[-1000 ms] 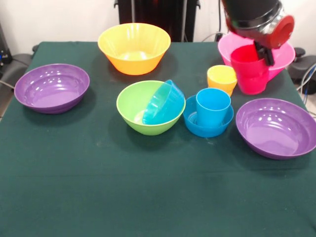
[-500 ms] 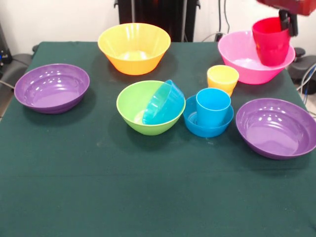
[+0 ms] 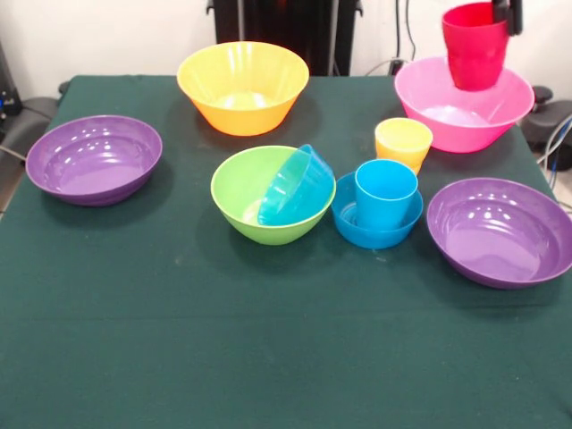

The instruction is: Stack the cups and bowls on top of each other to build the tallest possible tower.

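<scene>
A dark green tabletop (image 3: 179,357) carries a spread of bright plastic bowls and cups, seen from its near edge. At the top right, a red cup (image 3: 474,45) hangs upright in the air above the large pink bowl (image 3: 447,121), which sits at the far right corner of the tabletop. A dark part of the gripper (image 3: 509,13) shows at the cup's right rim, cut off by the top edge; one of the fingers (image 3: 513,16) lies against the rim, pinching the cup, though the other finger is hidden. A large orange-yellow bowl (image 3: 243,85) stands near the far edge, left of centre. A wide purple bowl (image 3: 94,159) sits by the left edge, and a second purple bowl (image 3: 500,231) sits by the right edge, nearer the viewer. Near the middle, a lime green bowl (image 3: 246,192) holds a small blue bowl (image 3: 295,186) tilted on its side against the inner right wall. Just beside it, touching or almost touching, another small blue bowl (image 3: 375,232) sits upright with a blue cup (image 3: 385,192) standing inside it. A yellow-orange cup (image 3: 402,143) stands upright on the tabletop just behind the blue cup, between it and the pink bowl.
</scene>
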You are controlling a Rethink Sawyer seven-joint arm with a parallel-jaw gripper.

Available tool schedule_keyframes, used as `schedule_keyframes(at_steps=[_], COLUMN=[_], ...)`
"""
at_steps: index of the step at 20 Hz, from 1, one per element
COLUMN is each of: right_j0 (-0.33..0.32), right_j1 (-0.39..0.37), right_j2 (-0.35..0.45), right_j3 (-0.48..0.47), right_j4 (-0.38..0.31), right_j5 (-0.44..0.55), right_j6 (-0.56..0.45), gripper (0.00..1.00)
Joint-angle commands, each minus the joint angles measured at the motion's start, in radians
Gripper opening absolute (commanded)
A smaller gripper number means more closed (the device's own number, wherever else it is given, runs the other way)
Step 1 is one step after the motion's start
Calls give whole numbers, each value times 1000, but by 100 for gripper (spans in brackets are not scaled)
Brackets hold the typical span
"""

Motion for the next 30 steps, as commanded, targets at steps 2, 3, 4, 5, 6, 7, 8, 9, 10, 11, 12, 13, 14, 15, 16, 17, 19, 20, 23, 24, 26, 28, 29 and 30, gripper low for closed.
schedule_keyframes(at_steps=[2, 3, 4, 5, 6, 7, 8, 9, 10, 11, 12, 13, 14, 15, 16, 17, 19, 20, 23, 24, 26, 28, 29, 30], right_j0=[-28, -32, -36, -37, -46, -47, -52, -54, -60, -63, -71, -73, -79, -80, -83, -84, -87, -91, -98, -96, -90, -78, -72, -67], right_j1=[45, 63, 80, 81, 125, 127, 158, 160, 180, 183, 194, 195, 207, 210, 213, 214, 208, 207, 196, 189, 182, 182, 184, 187], right_j2=[-47, -47, -47, -47, -44, -43, -39, -36, -32, -28, -27, -25, -26, -27, -31, -31, -26, -21, -8, 2, 11, 16, 20, 23], right_j3=[56, 48, 40, 44, 6, 6, -27, -28, -56, -58, -74, -76, -89, -94, -99, -98, -77, -68, -26, 7, 40, 61, 70, 79], right_j4=[-112, -118, -125, -127, -138, -141, -147, -148, -153, -154, -160, -162, -171, -176, -188, -192, -198, -200, -202, -201, -202, -203, -201, -200], right_j5=[-123, -136, -150, -155, -164, -170, -171, -175, -173, -173, -172, -174, -175, -174, -170, -172, -191, -207, -252, -284, -317, -341, -352, -364], right_j6=[31, 23, 16, 13, 6, 4, 1, -2, -9, -10, -17, -16, -22, -24, -30, -31, -33, -33, -27, -20, -10, 0, 5, 10], gripper=[0, 0, 0, 0, 0, 0, 0, 0, 0, 0, 0, 0, 0, 0, 0, 0, 0, 0, 0, 0, 0, 0, 0, 0])
